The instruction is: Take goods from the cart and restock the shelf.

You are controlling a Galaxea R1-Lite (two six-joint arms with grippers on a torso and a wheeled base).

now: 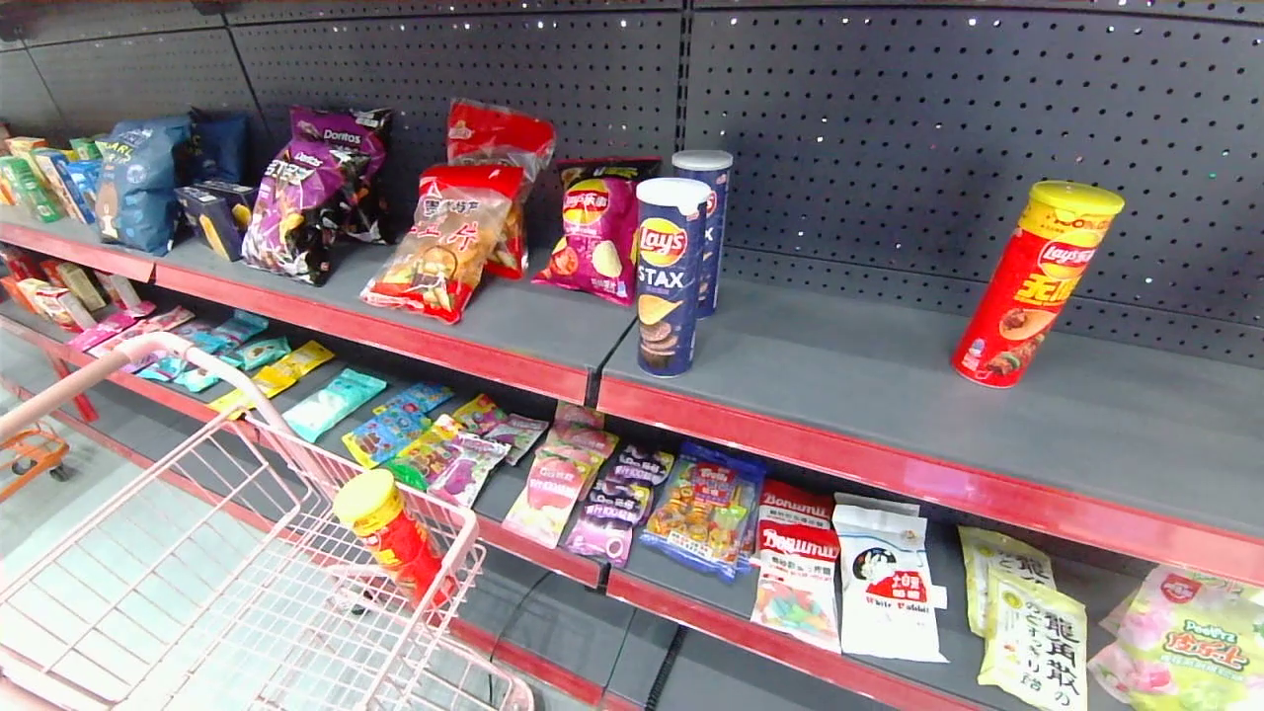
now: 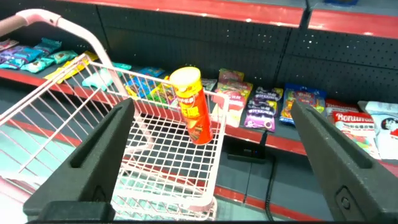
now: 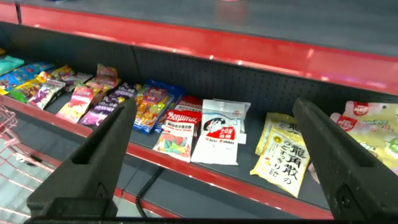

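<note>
1. Left tool (image 2: 211, 107) - released, fingers spread wide, nothing in it. It faces the pink cart (image 1: 197, 583).
2. Red can (image 1: 392, 538) with a yellow lid leans in the cart's far right corner, against the wire wall.
3. Right tool (image 3: 214, 106) - also released and empty, facing the candy bags (image 3: 217, 134) on the lower shelf (image 3: 186, 173).
4. Top shelf (image 1: 889, 395): second red can (image 1: 1037, 281) upright at right, two blue cans (image 1: 671, 276) at centre, chip bags (image 1: 444, 237) to the left.

The grey shelf (image 1: 839, 395) carries chip bags (image 1: 444, 247), two blue canisters (image 1: 670, 276) and a red canister (image 1: 1035, 284).
</note>
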